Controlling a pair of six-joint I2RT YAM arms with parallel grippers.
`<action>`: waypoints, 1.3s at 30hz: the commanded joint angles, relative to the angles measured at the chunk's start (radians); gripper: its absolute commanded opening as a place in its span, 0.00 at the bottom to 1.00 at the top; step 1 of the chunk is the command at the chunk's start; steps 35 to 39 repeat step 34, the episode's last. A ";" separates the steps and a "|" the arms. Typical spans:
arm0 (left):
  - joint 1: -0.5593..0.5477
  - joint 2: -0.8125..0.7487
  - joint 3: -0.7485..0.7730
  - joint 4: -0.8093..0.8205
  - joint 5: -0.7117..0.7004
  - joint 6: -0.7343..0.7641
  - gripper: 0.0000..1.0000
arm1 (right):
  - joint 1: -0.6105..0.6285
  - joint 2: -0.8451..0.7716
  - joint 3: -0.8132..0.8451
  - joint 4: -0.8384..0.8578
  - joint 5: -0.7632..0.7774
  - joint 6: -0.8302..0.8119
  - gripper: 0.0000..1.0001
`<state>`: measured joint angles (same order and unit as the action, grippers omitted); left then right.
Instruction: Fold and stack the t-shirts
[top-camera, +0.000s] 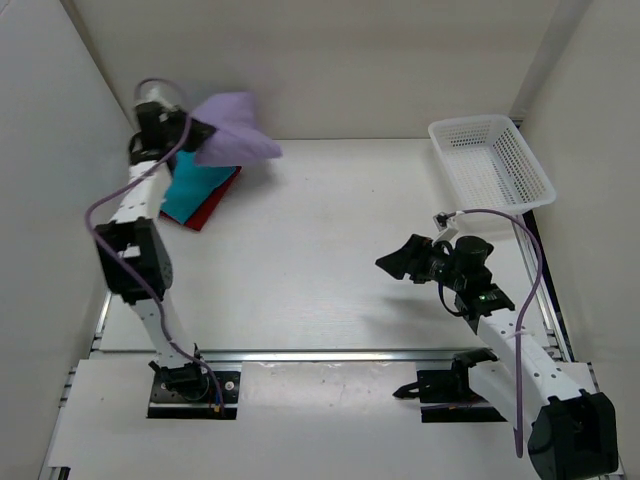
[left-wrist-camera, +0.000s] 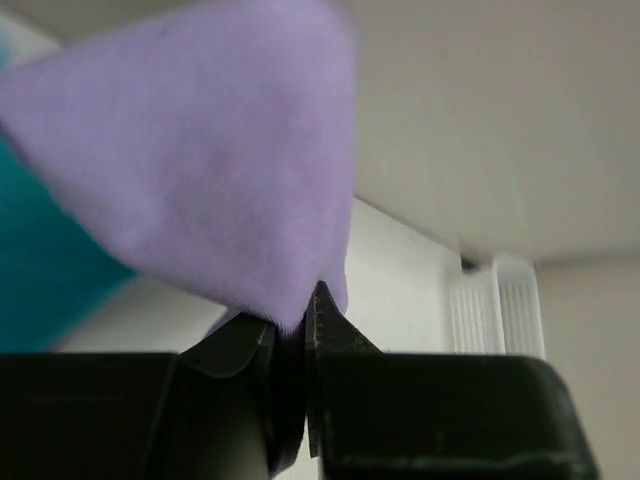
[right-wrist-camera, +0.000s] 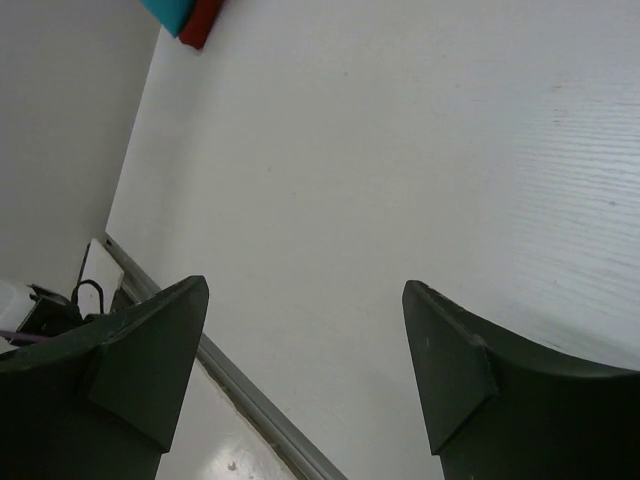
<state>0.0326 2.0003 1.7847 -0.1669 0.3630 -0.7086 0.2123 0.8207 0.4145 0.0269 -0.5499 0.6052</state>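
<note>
Left gripper (top-camera: 203, 130) is clamped on a fold of the lavender t-shirt (top-camera: 236, 131). In the left wrist view its two dark fingers (left-wrist-camera: 240, 345) pinch the cloth (left-wrist-camera: 200, 170) with no gap between them. It holds the shirt off the table (top-camera: 330, 250), at the far corner opposite the white mesh basket (top-camera: 541, 186). The bunched shirt spreads from the pinch into a rough wedge. Its long axis runs across the table and its wide loose end points toward the basket.

Below it, well apart from the basket, the teal t-shirt (top-camera: 188, 187) lies folded on the dark red t-shirt (top-camera: 213, 203). The red one shows as a strip along the edge facing the basket. The pile's long axis runs diagonally, with its far end turned slightly toward the basket.

Right gripper (top-camera: 396, 262) hangs above bare table on the near side of the basket. Its fingers (right-wrist-camera: 150, 350) are spread wide and hold nothing. It points away from the basket toward the pile, and its wrist camera shows a corner of the teal (right-wrist-camera: 168, 12) and red (right-wrist-camera: 203, 22) cloth at the top edge.
</note>
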 joint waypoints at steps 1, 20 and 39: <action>0.231 -0.200 -0.242 0.108 0.030 -0.081 0.19 | 0.036 0.024 0.018 0.090 -0.039 0.004 0.77; 0.384 -0.734 -1.084 0.241 -0.070 -0.066 0.99 | 0.153 -0.061 -0.068 0.117 -0.032 -0.022 0.99; -0.251 -0.818 -1.096 0.095 -0.127 0.105 0.98 | 0.392 -0.048 -0.088 0.079 0.142 -0.036 0.99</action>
